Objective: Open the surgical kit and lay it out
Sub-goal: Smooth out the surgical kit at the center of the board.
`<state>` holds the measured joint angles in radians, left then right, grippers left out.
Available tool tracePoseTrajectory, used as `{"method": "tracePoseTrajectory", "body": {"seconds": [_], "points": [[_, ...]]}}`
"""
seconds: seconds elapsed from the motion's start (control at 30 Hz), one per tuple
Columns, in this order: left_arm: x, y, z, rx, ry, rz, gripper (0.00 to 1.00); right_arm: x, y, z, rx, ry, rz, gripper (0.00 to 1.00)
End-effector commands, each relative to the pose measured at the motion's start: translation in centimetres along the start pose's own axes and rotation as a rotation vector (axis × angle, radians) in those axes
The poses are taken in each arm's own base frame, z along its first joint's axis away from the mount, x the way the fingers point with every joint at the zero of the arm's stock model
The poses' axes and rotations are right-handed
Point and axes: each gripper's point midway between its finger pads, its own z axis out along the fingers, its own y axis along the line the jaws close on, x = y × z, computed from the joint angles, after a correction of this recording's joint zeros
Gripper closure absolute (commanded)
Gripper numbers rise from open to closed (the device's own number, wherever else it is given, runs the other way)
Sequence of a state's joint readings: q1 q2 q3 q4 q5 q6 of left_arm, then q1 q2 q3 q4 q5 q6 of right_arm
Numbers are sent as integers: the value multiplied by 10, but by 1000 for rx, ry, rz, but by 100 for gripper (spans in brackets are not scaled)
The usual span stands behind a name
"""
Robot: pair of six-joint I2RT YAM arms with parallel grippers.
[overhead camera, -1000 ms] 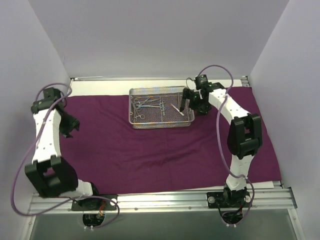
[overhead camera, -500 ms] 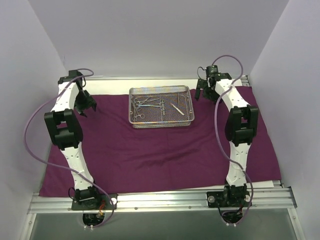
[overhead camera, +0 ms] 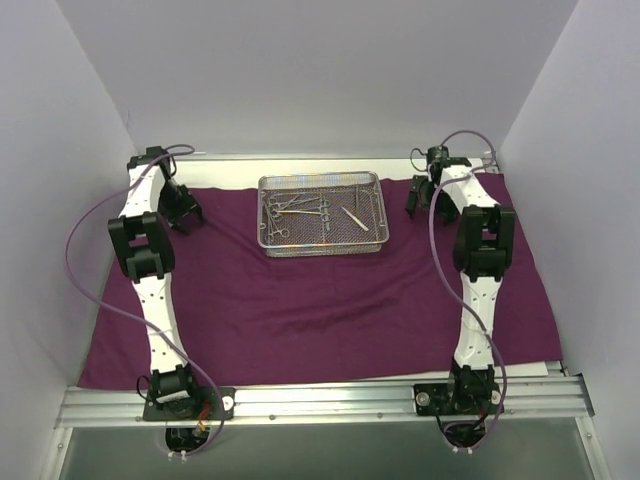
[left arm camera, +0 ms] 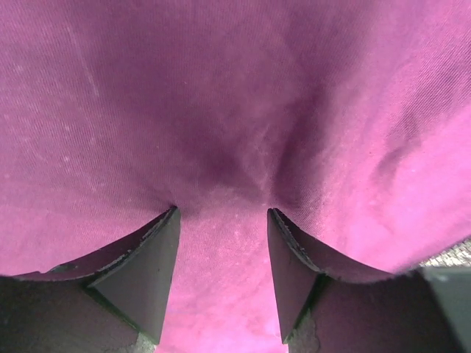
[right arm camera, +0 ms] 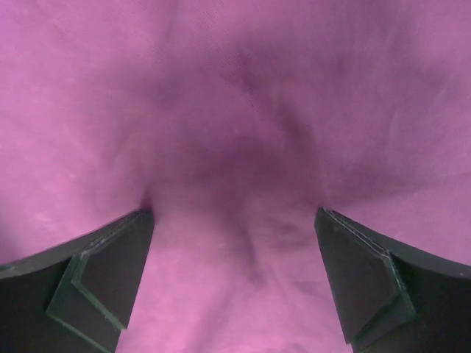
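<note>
Both arms have swung to the right in the past second. The left gripper (overhead camera: pixel 186 212), which was folded back at the left edge, now reaches over the far-left part of the purple cloth wrap (overhead camera: pixel 330 300). The right gripper (overhead camera: pixel 417 199) has left the wire-mesh tray (overhead camera: pixel 322 251) for the cloth's far-right part. The cloth lies spread flat, wrinkled in the middle, with the tray resting on it at far centre. Forceps (overhead camera: pixel 293 208) and tweezers (overhead camera: pixel 355 219) lie inside the tray, too small from overhead to count.

Only the overhead camera shows the tray; each wrist camera is filled with purple weave. In the left wrist view the fingers (left arm camera: pixel 151 268) stand apart around nothing, with a soft fold of fabric ahead of them and a sliver of grey surface (left arm camera: pixel 452 254) at lower right. In the right wrist view the fingers (right arm camera: pixel 110 272) are spread wider and empty, and the cloth below is blurred. Whether either gripper's tips touch the cloth cannot be told.
</note>
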<state>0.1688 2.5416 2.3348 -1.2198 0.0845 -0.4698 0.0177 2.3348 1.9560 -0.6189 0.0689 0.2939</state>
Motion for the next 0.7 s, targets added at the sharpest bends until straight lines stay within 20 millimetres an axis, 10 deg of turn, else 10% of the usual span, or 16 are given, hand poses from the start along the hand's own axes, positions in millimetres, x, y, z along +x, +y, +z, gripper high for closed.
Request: {"method": "tracePoseTrajectory", "body": {"seconds": [0.0,0.5,0.67], "points": [[-5,-8,24,105,52,-18,41,23,-25,10,33,81,24,0],[-31,35,33,175,68,-148,41,115,-61,15,42,245,162,0],[-28,29,18,179,48,-127,42,92,-67,28,21,226,187,0]]}}
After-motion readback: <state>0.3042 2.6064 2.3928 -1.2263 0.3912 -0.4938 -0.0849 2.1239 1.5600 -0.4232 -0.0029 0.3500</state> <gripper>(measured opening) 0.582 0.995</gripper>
